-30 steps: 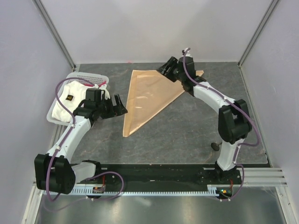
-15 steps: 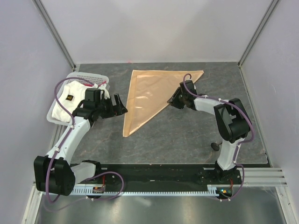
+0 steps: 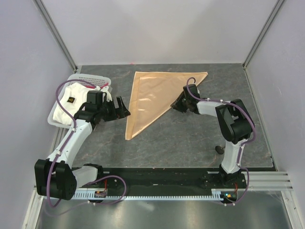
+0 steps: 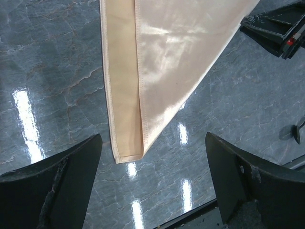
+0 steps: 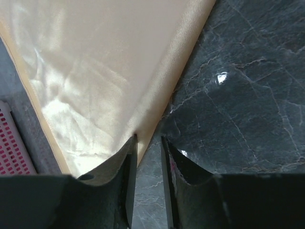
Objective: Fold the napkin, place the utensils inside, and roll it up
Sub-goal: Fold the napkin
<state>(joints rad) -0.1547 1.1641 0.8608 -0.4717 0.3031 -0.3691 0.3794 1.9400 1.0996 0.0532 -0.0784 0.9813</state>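
Observation:
The peach-tan napkin (image 3: pixel 152 95) lies flat on the dark table, folded into a triangle with its long tip towards the near side. My right gripper (image 3: pixel 177 105) is low at the napkin's diagonal right edge. In the right wrist view its jaws (image 5: pixel 148 140) stand narrowly apart: one finger over the napkin (image 5: pixel 105 62), the other over the table, the edge between them. My left gripper (image 3: pixel 120 107) hovers wide open, with the napkin's near tip (image 4: pixel 128 148) just beyond it. A small black utensil (image 3: pixel 220 149) lies by the right arm's base.
A white slotted basket (image 3: pixel 90 78) at the left holds a white cloth (image 3: pixel 66 105) with a dark mark, and a bit of pink-red cloth (image 3: pixel 106 86) shows at its rim. Grey walls enclose the table on three sides.
My right gripper came from high above the napkin's far part down to the middle of its diagonal edge, and its jaws narrowed. The left arm stayed still.

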